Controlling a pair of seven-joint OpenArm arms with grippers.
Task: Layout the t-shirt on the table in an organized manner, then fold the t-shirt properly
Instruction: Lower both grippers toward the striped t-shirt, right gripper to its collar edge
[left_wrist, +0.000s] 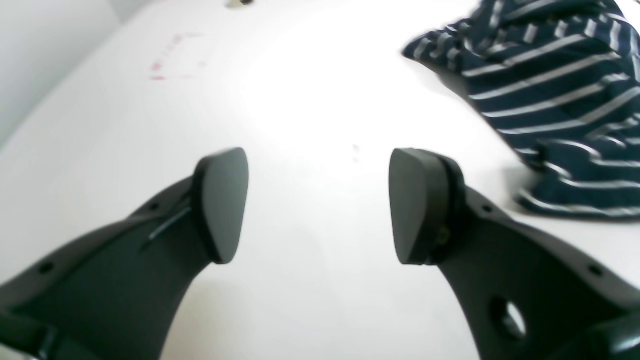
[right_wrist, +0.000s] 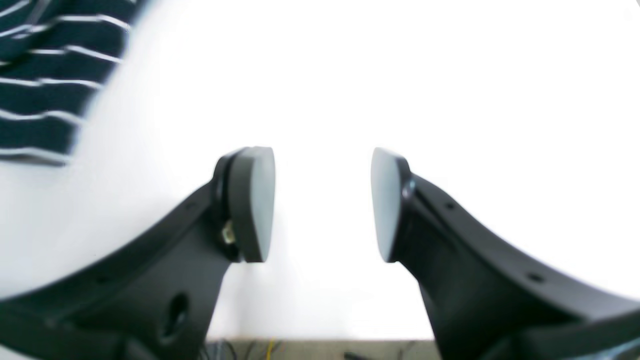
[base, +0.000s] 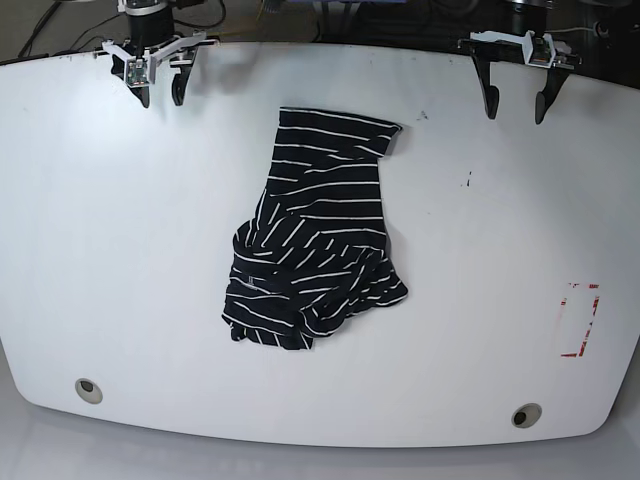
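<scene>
Striped t-shirt (base: 313, 247) crumpled mid-table (base: 120, 250), ungripped.

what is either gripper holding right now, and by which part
Nothing is held. The left gripper and right gripper both stand open over bare table, while the t-shirt lies crumpled mid-table, untouched.

From my console the t-shirt (base: 315, 255) looked like soft, matt knit cloth, dark with thin pale stripes, rumpled into folds. The table (base: 120, 250) under it was a smooth white top with a faint sheen. The left gripper (left_wrist: 318, 205) and right gripper (right_wrist: 322, 204) showed matt black plastic fingers with smooth, dull, rubbery-looking pads (left_wrist: 222, 202).
</scene>
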